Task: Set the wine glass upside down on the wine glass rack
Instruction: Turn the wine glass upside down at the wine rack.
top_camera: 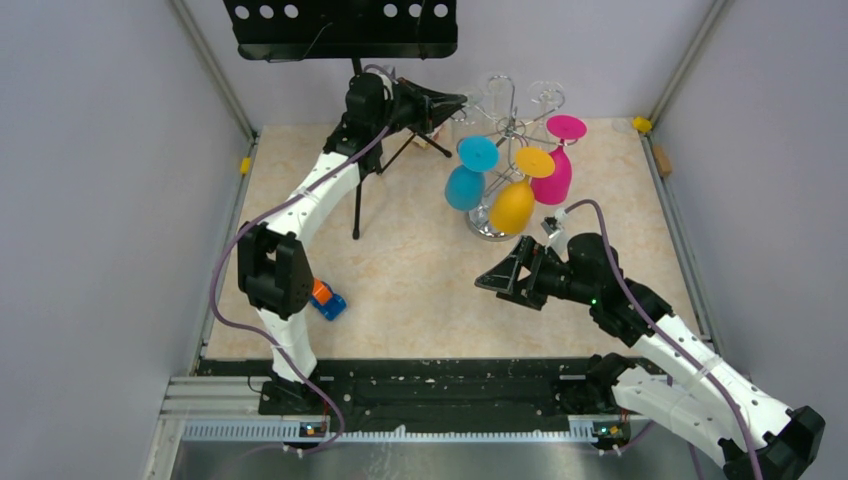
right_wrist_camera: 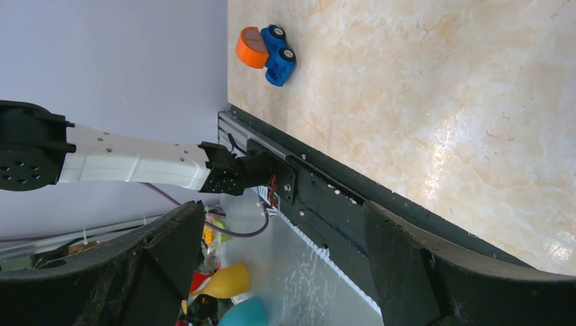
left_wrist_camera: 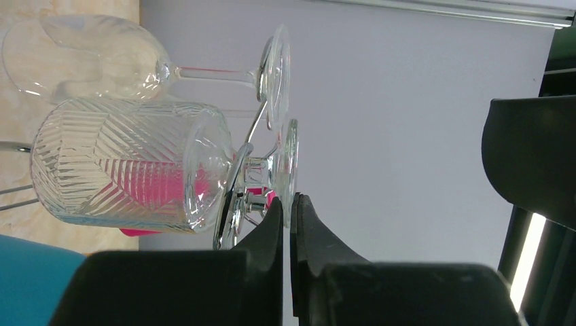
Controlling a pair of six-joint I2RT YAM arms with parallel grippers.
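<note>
Hanging wine glass (left_wrist_camera: 129,163): clear, with a ribbed bowl; it is hanging upside down on the wine glass rack (top_camera: 512,128), with its stem sitting in a wire hook on the far left side.
Wine glass rack: chrome wire; it is standing on the counter (top_camera: 420,260) toward the far right, also carrying a smooth clear glass (left_wrist_camera: 88,58), a blue glass (top_camera: 465,185), a yellow glass (top_camera: 512,205) and a magenta glass (top_camera: 552,178), all hanging bowl-down.
Left hand (left_wrist_camera: 291,204): closed on the ribbed glass; we are seeing it raised at the rack's top, its tips pinching the rim of the ribbed glass's foot.
Right hand (top_camera: 490,280): released, jaws standing wide and holding nothing; it is hovering over the counter, near the rack's base.
Toy car (top_camera: 325,298): blue and orange; it is lying near the left arm's elbow.
Music stand (top_camera: 340,30): black; it is standing at the far left.
</note>
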